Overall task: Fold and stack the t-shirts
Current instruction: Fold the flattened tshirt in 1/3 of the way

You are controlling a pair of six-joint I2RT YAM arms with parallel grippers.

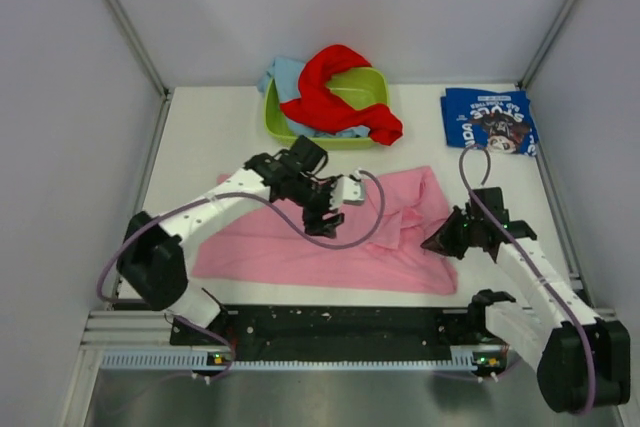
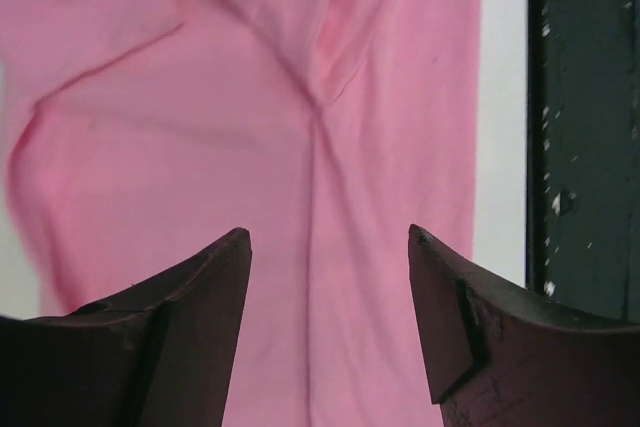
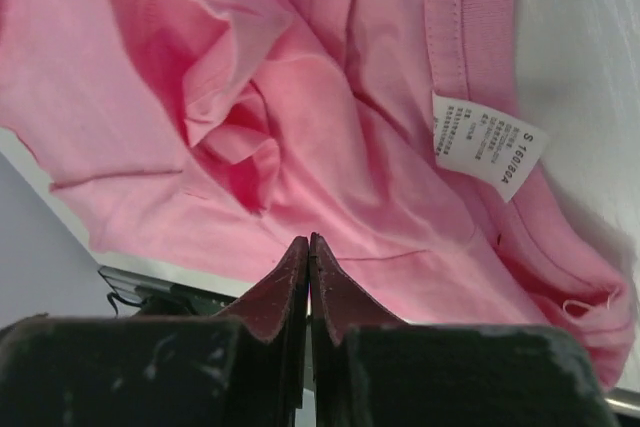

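Observation:
The plain pink t-shirt (image 1: 270, 247) lies spread on the white table, rumpled at its right end. My left gripper (image 1: 325, 222) hovers open over its middle; in the left wrist view the gripper (image 2: 330, 237) has flat pink cloth (image 2: 250, 97) between and below the jaws. My right gripper (image 1: 440, 242) is at the shirt's right edge, shut with nothing seen between the jaws (image 3: 308, 242); bunched pink cloth (image 3: 300, 97) and a white collar label (image 3: 490, 147) lie ahead of it. The navy printed t-shirt (image 1: 490, 122) lies folded at the back right. The red t-shirt (image 1: 335, 97) and the light blue one (image 1: 285, 75) are heaped at the back.
A lime green plastic tub (image 1: 372, 85) holds the red and light blue shirts at the back centre. White walls close in the table's left, right and back. A black rail (image 1: 340, 322) runs along the near edge and shows in the left wrist view (image 2: 590, 147).

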